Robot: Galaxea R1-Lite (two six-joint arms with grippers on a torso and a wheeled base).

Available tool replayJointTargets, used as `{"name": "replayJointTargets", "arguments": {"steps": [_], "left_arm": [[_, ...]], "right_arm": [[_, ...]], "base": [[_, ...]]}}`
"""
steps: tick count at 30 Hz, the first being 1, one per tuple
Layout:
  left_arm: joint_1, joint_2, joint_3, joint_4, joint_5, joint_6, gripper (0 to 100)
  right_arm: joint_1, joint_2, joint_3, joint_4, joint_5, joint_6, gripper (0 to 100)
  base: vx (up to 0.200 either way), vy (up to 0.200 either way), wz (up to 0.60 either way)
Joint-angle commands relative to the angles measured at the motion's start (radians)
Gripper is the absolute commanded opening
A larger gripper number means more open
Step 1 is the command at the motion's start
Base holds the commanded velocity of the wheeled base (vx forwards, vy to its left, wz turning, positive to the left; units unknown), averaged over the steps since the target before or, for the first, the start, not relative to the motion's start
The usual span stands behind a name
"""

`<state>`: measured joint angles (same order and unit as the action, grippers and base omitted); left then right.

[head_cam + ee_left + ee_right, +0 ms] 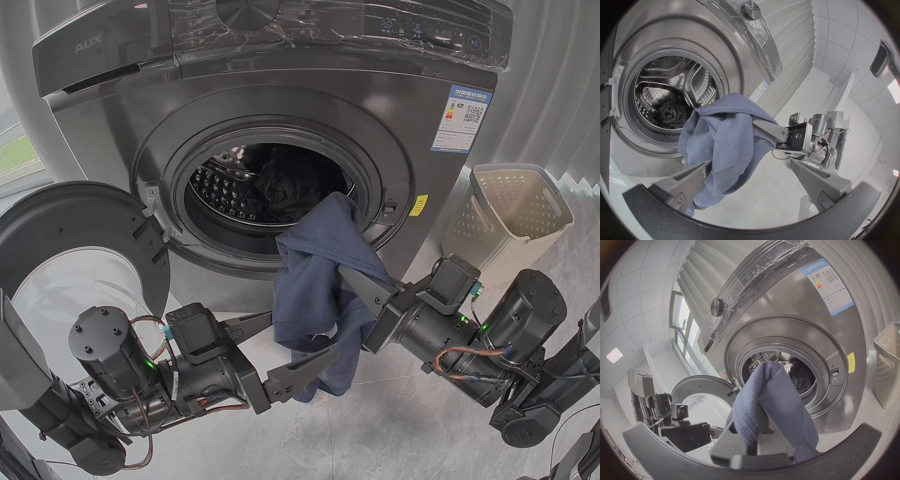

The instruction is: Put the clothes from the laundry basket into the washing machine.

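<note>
blue garment [319, 275] hangs with its long axis vertical, top at the washing machine [400, 125] opening, clamped in the right tool [350, 281]; left tool [305, 334] gapes wide at its lower folds.

The right end effector [345, 273] pinches a blue garment [315, 256] before the open mouth of the washing machine [300, 94], whose door [81, 231] is swung out to the left. A dark garment [290, 178] lies in the drum. The left end effector [305, 337] is spread around the blue garment's hanging hem. A cream laundry basket [519, 212] stands on the floor just right of the machine.
</note>
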<state>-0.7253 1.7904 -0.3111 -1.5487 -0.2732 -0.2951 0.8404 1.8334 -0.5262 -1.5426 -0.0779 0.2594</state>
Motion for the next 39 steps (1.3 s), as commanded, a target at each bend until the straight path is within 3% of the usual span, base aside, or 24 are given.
{"name": "replayJointTargets", "arguments": {"steps": [1,6,7,17,20,22,27,39], "left_arm": [[0.0,0.044,-0.02,-0.001,-0.001,0.001,100],[0.001,0.075,-0.075,-0.001,0.012,-0.002,100],[0.003,0.079,-0.088,-0.001,0.012,-0.002,0],[0.012,0.061,-0.126,0.001,0.02,-0.001,0],[0.014,0.001,-0.117,0.001,0.058,-0.006,0],[0.014,-0.071,-0.099,0.004,0.117,-0.013,0],[0.014,-0.172,-0.04,0.021,0.172,-0.015,0],[-0.003,-0.253,0.119,0.024,0.201,-0.012,0]], "right_arm": [[0.003,0.003,-0.011,-0.001,0.0,0.0,0],[0.009,0.004,-0.014,-0.001,0.0,-0.002,0],[0.011,0.004,-0.014,-0.001,0.0,-0.002,0],[0.003,-0.005,-0.002,-0.001,0.0,0.0,0],[-0.003,-0.016,0.003,-0.001,-0.002,0.0,0],[-0.024,-0.031,0.009,-0.001,-0.002,0.001,0],[-0.069,-0.031,0.011,-0.001,-0.006,0.006,0],[-0.083,-0.031,-0.054,-0.001,-0.053,0.004,0]], "base": [[0.0,0.0,0.0],[0.0,0.0,0.0],[0.0,0.0,0.0],[0.0,0.0,0.0],[0.0,0.0,0.0],[0.0,0.0,0.0],[0.0,0.0,0.0],[0.0,0.0,0.0]]}}
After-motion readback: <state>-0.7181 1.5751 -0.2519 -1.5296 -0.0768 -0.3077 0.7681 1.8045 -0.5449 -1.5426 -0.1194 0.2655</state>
